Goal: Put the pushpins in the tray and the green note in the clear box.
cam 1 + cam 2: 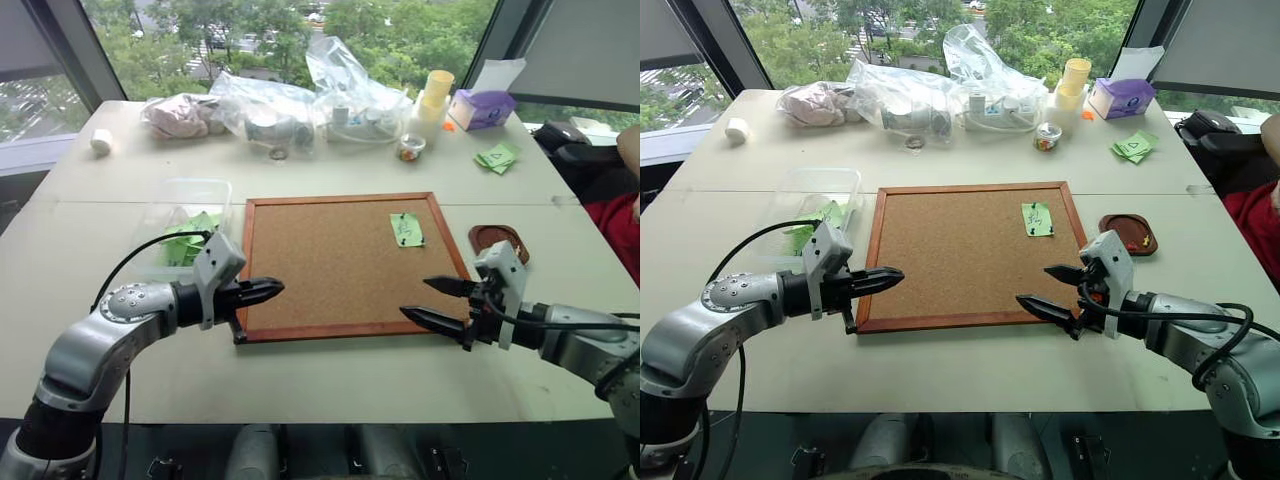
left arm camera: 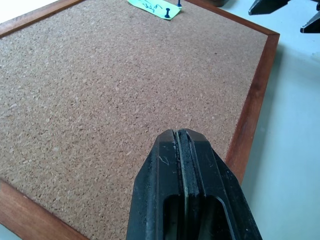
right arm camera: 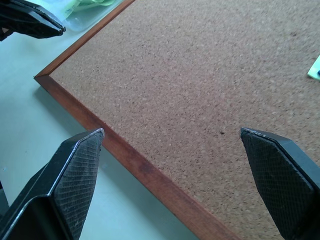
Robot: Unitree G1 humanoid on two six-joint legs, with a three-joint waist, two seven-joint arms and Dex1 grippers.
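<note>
On the corkboard: note and pins, unread

We list the green note (image 1: 406, 229) pinned to the corkboard (image 1: 340, 265) by pushpins (image 2: 167, 9); its scribble is illegible. Tray (image 1: 498, 240) beside the frame, clear box (image 1: 188, 215) opposite. Left gripper (image 1: 270, 290) clenched empty, right gripper (image 1: 432, 300) spread wide.

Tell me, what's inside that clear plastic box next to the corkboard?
The clear box holds several light-green paper slips. The left gripper and its arm cover the box's near edge, so anything lying there is hidden.

The green note (image 2: 152, 7) is wholly in view.
</note>
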